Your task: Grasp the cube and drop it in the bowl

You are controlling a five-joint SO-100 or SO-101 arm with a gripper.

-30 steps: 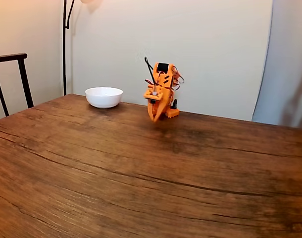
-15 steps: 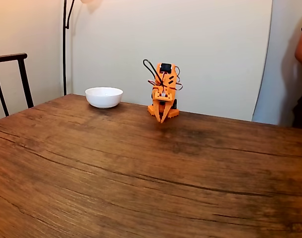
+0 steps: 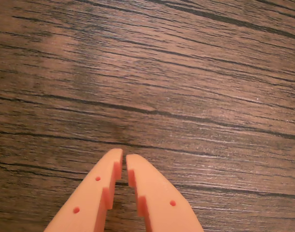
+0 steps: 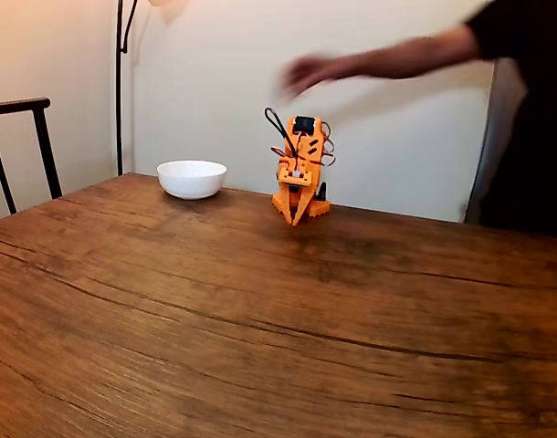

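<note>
**Me:** Arm's folded up at the far edge of the table [image 4: 260, 328], gripper [image 3: 124, 157] pointing down with the tips nearly together, nothing between them. The bowl [image 4: 192, 178] sits to the gripper's left in the fixed view, near it.

**Reply:** And the cube?

**Me:** Can't spot it, so I can't say which way it lies. A person's hand [image 4: 306, 73] is reaching over the arm.

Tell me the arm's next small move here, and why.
Probably none: hold still. The pincer is nearly shut with nothing in it, folded low over bare table. A person's hand reaches in above the arm, and the bowl sits to its left in the fixed view. No cube is out yet.
</note>
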